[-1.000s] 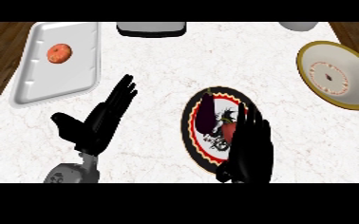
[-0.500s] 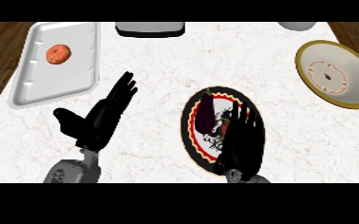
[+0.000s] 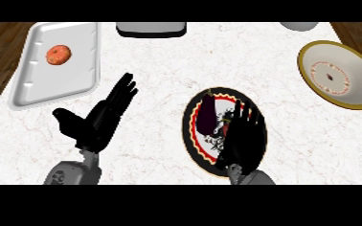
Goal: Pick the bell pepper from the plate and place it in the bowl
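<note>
Dark purple, long vegetable (image 3: 206, 116) lying on patterned plate (image 3: 192, 139), right hand (image 3: 242, 139) spread just beside it, left hand (image 3: 99, 115) spread, resting

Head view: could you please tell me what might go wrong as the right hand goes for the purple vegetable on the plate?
1. The open right hand sits to the right of the dark purple vegetable, not over it; closing here may miss it or push it off the plate.
2. The bowl stands far to the right, partly out of view, so the carry is long and the release spot is hard to judge.
</note>
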Motion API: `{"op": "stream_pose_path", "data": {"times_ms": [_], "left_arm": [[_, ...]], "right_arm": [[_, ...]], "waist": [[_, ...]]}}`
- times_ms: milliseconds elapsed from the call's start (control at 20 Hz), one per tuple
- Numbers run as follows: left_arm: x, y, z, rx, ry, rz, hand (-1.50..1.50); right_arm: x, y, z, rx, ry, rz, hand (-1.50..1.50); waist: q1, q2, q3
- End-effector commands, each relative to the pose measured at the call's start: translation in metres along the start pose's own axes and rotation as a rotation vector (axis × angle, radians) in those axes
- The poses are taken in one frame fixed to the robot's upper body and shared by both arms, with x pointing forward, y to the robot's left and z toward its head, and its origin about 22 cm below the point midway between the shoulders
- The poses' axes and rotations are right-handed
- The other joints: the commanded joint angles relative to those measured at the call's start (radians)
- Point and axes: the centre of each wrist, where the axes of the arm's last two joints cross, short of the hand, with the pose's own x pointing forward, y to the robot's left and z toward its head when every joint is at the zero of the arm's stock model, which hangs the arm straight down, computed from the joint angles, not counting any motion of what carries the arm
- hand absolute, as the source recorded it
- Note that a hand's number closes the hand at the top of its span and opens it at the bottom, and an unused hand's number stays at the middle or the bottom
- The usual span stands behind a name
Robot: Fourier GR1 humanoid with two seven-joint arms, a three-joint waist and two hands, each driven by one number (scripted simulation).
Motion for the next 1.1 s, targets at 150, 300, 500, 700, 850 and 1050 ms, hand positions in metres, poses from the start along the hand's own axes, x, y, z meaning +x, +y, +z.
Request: {"op": "stream_pose_path", "data": {"times_ms": [150, 300, 500, 700, 850, 1050], "left_arm": [[-0.007, -0.002, 0.009, -0.002, -0.019, -0.011, 0.0], [-0.01, 0.019, 0.01, -0.005, -0.005, -0.008, 0.0], [0.001, 0.003, 0.007, 0.014, 0.004, -0.018, 0.0], [0.004, 0.014, 0.001, 0.002, -0.011, -0.007, 0.0], [0.008, 0.016, -0.001, -0.003, -0.02, -0.005, 0.0], [0.01, -0.002, 0.012, -0.007, -0.001, -0.003, 0.0]], "right_arm": [[-0.001, 0.023, 0.002, -0.028, 0.119, -0.016, -1.5], [-0.003, 0.016, -0.006, -0.02, 0.126, -0.026, -1.5], [0.001, 0.023, -0.016, -0.028, 0.124, -0.059, -1.5], [-0.015, 0.037, -0.027, -0.014, 0.111, -0.023, -1.5], [-0.002, 0.03, -0.023, -0.056, 0.015, -0.049, 1.5], [-0.002, 0.049, -0.045, -0.074, 0.006, -0.004, 1.5]], "waist": [[-0.001, 0.0, 0.0], [-0.002, -0.001, 0.0], [0.0, 0.0, 0.0], [-0.004, 0.0, 0.0], [-0.002, 0.0, 0.0], [0.003, 0.0, 0.0]]}}
